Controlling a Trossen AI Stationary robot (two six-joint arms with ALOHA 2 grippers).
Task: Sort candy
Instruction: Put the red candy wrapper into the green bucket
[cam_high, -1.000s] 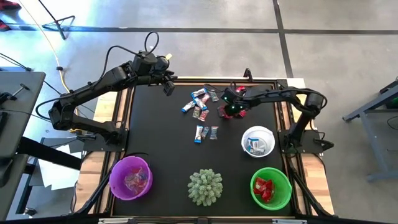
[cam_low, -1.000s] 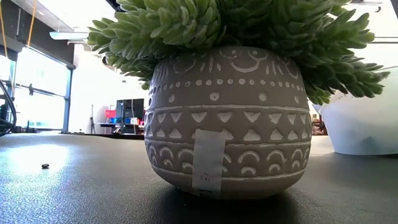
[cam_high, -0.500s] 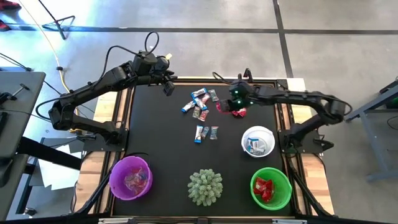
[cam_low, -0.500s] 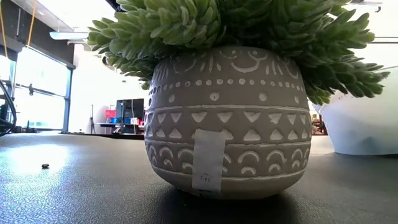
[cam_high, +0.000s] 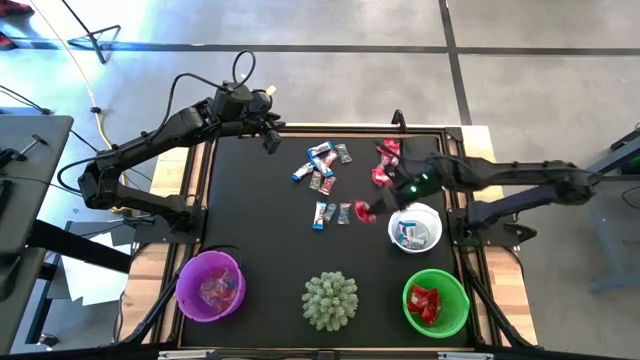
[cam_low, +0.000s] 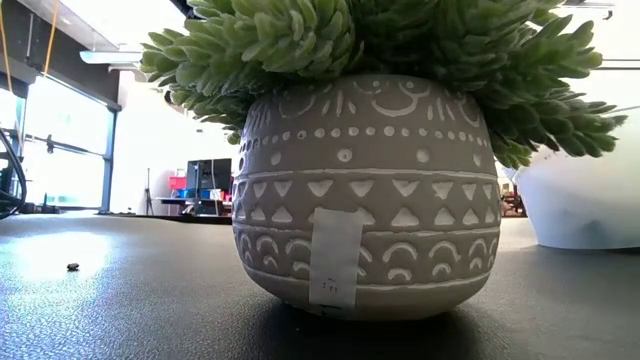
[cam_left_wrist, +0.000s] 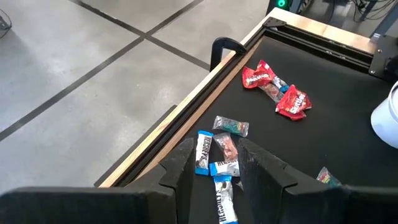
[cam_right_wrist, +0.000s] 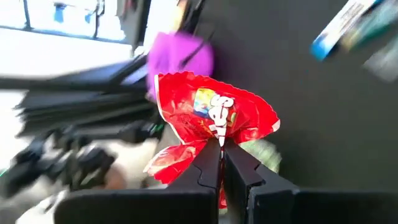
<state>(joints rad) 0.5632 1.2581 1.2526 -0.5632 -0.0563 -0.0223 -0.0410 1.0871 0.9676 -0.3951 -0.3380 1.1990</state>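
Item: red candy (cam_right_wrist: 214, 115), glossy crinkled foil wrapper with twisted flared ends, pinched between my right gripper (cam_right_wrist: 221, 155) fingers, jaws closed tight on it, held above the matte black table (cam_high: 250, 220) near the white bowl (cam_high: 414, 227).

Loose candy (cam_high: 322, 170): small shiny packets, blue-and-white and pinkish, scattered mid-table.

My left gripper (cam_left_wrist: 214, 163): jaws parted, holding nothing, at the table's far edge.

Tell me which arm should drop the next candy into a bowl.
Right. The right gripper is shut on a red candy above the mat near the white bowl, with the green bowl of reds nearby. The left gripper hangs empty at the far edge.
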